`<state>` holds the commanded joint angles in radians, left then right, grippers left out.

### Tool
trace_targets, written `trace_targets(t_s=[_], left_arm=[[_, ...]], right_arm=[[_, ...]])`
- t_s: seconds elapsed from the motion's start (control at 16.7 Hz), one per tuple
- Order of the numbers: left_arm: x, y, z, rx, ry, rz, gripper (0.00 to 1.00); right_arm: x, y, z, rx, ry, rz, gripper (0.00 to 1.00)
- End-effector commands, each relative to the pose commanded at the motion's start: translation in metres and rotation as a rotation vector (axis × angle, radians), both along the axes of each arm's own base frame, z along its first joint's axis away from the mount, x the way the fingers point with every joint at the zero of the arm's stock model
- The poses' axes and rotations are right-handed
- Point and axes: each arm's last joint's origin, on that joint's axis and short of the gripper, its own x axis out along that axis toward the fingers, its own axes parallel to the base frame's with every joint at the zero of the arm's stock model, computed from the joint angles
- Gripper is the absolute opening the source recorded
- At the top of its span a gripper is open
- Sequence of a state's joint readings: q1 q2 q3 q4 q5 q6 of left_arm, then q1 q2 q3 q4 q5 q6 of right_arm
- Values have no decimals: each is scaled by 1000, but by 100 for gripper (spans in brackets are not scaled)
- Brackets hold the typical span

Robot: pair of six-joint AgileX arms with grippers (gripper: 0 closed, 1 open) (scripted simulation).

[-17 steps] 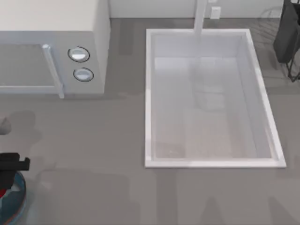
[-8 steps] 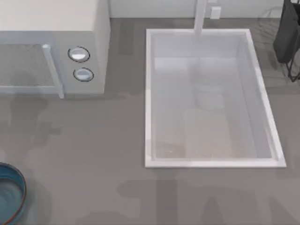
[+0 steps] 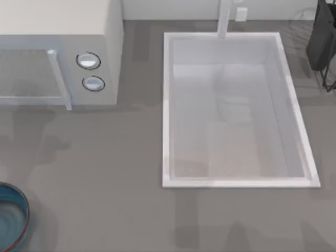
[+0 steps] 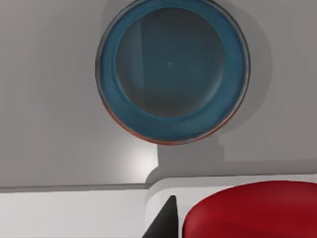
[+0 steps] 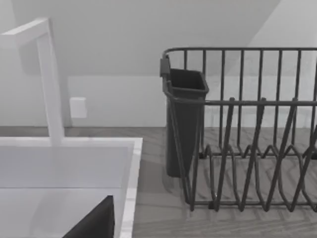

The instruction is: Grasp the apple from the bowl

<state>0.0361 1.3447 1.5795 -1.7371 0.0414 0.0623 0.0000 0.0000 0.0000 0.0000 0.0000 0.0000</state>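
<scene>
Sitting at the top view's lower left edge, the bowl [image 3: 11, 218] is cut by the frame, grey counter [image 3: 105, 173] open to its right. Left wrist view: apple [image 4: 252, 210] close to camera, above the vacant bowl [image 4: 171, 69]; finger grip cannot be told.

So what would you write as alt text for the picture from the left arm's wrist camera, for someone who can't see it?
A glossy red apple fills the near edge of the frame, close to the camera, with a dark finger beside it. Beyond it, seen from straight above, an empty blue bowl with a reddish-brown rim sits on the grey counter.
</scene>
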Motion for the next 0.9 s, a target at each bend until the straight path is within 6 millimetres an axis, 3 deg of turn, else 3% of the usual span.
trace_targets(t_s=[0.18,0.36,0.6,0.78,0.9], left_arm=[[6,-2,-3,1,7,2,0],[34,-24,-15,2,30,4,0],[76,-98,-50,16,64,6,0],[87,-162,-81,30,72,9,0],[89,-189,-98,36,71,10,0]], right_arm=[[0,0,0,0,0,0,100],[0,0,0,0,0,0,100],[0,0,0,0,0,0,100],[0,0,0,0,0,0,100],[0,0,0,0,0,0,100]])
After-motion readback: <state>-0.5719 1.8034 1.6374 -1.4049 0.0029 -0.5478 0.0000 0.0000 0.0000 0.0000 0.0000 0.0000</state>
